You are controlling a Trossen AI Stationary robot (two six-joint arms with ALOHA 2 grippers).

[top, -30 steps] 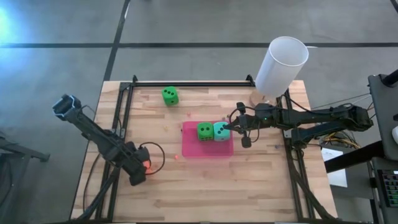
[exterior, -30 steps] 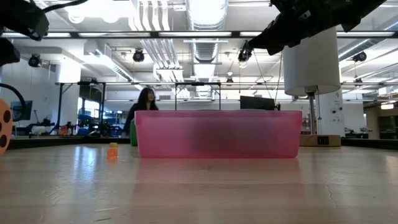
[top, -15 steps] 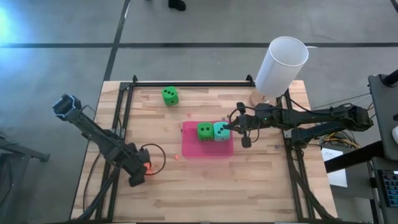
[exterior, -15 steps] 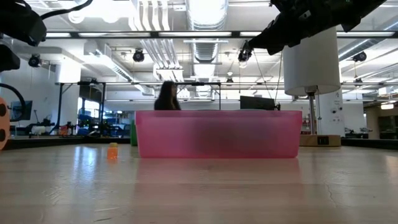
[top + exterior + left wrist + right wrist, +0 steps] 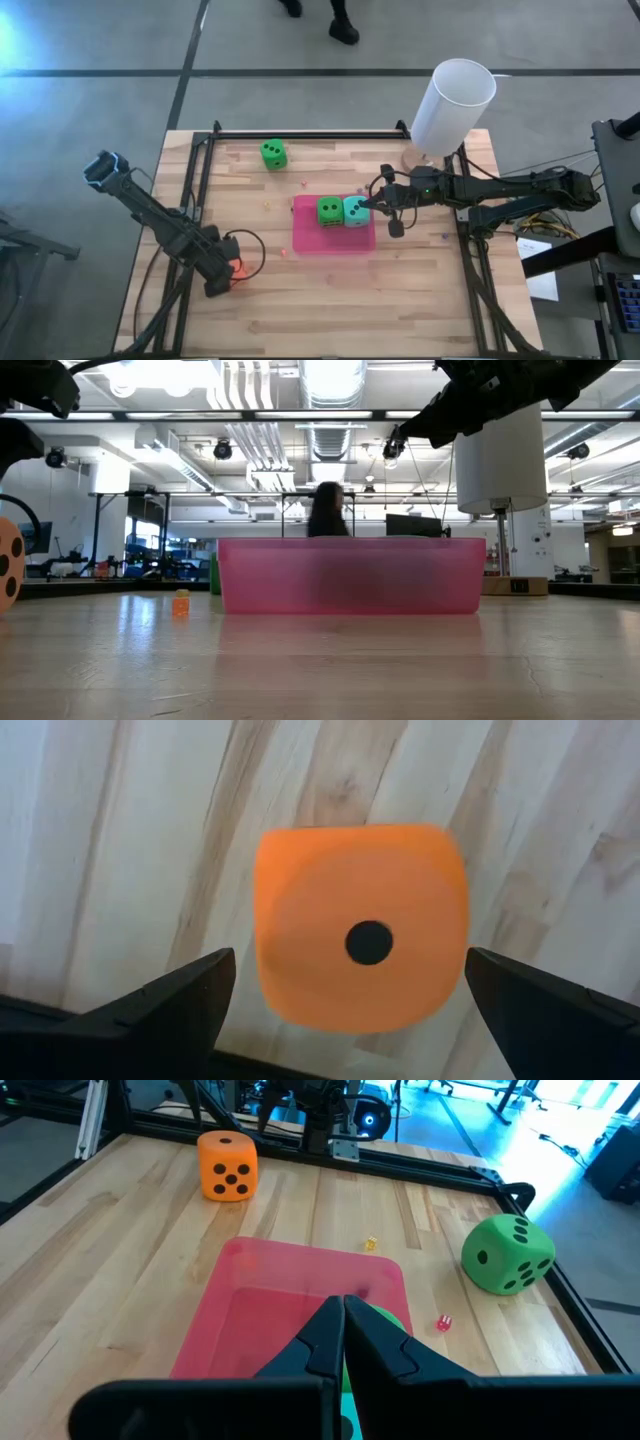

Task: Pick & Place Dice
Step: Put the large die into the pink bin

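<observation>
Orange die sat between your left pincer's spread fingers, ungrasped; close next. Right pincer was pinched empty.

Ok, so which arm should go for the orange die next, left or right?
Left. Its end effector is directly over the orange die, fingers open on either side. The right end effector is shut beside the teal die on the pink pad, far across the table.

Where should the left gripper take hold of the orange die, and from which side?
Grip the orange die on its two flat opposite side faces, coming straight down from above. The left gripper already hangs over it, open, fingers astride; the one-pip face points up.
</observation>
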